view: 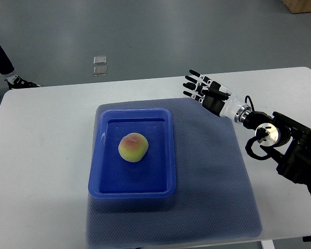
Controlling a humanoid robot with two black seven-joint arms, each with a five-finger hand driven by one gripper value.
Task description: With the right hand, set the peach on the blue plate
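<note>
Top view, peach (133, 147) in blue plate (168, 155) on grey mat (212, 171), right hand (207, 93) apart, fingers (193, 84) spread, empty

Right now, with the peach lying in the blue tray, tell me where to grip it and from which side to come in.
Come from above. The peach lies near the middle of the blue tray, whose raised walls would likely block a low sideways approach. Its rounded body offers no handle, so close the fingers around its widest part, on opposite sides. The right hand, open beyond the tray's far right corner, would reach over the rim.
</note>
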